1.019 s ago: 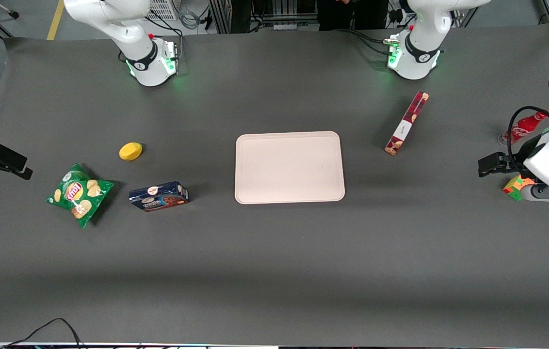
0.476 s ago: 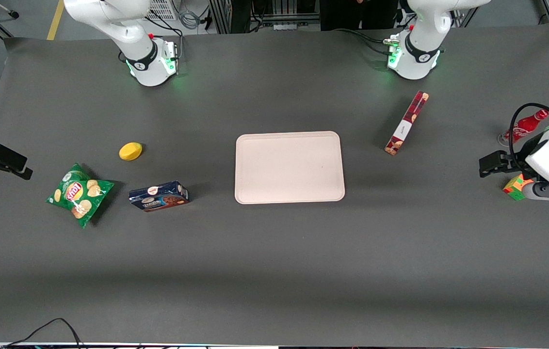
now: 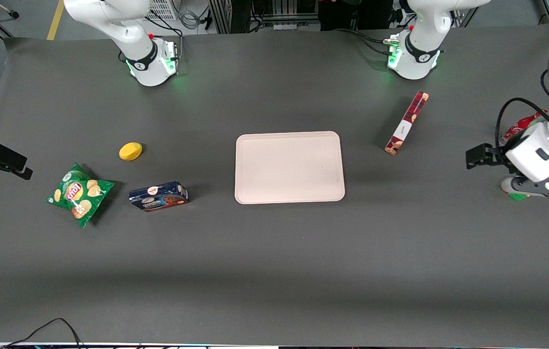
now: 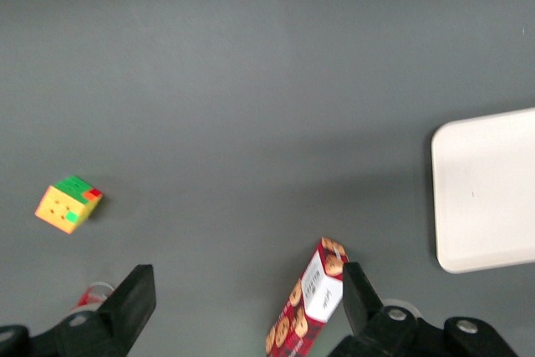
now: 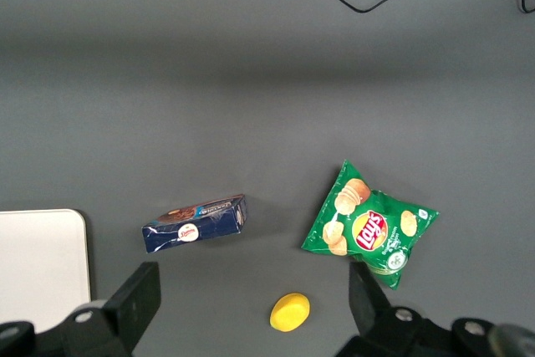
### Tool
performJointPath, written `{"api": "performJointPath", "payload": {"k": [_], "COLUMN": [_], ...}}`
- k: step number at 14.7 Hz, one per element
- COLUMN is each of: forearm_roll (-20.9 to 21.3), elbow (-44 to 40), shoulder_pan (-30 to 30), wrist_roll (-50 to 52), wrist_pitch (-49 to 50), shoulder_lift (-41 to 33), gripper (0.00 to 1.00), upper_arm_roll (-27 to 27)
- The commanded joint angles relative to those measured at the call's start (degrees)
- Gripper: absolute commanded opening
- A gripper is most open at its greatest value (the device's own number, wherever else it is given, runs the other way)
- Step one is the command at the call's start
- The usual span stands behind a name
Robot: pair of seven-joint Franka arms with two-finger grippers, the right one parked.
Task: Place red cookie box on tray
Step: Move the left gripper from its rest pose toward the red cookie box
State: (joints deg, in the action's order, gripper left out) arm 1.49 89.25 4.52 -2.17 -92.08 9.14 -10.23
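- The chip bag (image 3: 79, 195), crinkled green foil, lies toward the parked arm's end of the dark matte surface (image 3: 274, 266).
- The lemon (image 3: 130, 150), a smooth yellow oval, sits near the bag, farther from the front camera.
- The blue box (image 3: 158, 196), short dark cardboard, lies between the bag and the tray.
- The tray (image 3: 289, 166) is a flat pale beige rectangle with rounded corners and a low rim; the wrist view cuts off all but one end.
- The red box (image 3: 406, 123), long thin cardboard with a white band, rests on the surface apart from the tray, toward the working arm; in the wrist view its lower end is cut off.
- The gripper (image 3: 476, 157) hangs above the surface toward the working arm's end, well apart from the red box, its fingers (image 4: 134, 303) spread wide and holding nothing.
- The cube (image 3: 516, 196) is almost wholly hidden under the arm in the front view; the wrist view shows its yellow, green and red faces.
- The red bottle (image 3: 522, 126) is partly covered by the arm and cable.
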Motion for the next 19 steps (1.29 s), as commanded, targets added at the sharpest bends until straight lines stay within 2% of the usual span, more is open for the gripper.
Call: {"api": "performJointPath", "payload": {"k": [1, 3, 4, 6, 11, 16, 17, 19], "forearm_roll": [1.05, 1.05, 1.05, 0.97, 0.18, -0.09, -0.61, -4.81], "elbow": [-0.49, 0.39, 2.4, 6.96, 29.36, 48.08, 51.34, 56.8], "shoulder_pan": [-0.21, -0.12, 0.22, 0.14, -0.04, -0.91, -1.0, -1.09], "wrist_roll": [-0.55, -4.22, -7.99, -8.73, -8.82, -11.62, -13.72, -17.24], "wrist_pitch": [4.01, 6.29, 6.04, 4.9, -6.77, -18.81, -21.01, -24.1], "shoulder_lift": [-0.26, -0.88, -1.4, -4.73, -18.96, -29.69, -31.45, -34.7], "gripper": [1.0, 1.0, 1.0, 1.0, 1.0, 1.0, 1.0, 1.0], "upper_arm_roll": [-0.14, -0.14, 0.04, 0.13, -1.1, -1.72, -1.72, -1.72]}}
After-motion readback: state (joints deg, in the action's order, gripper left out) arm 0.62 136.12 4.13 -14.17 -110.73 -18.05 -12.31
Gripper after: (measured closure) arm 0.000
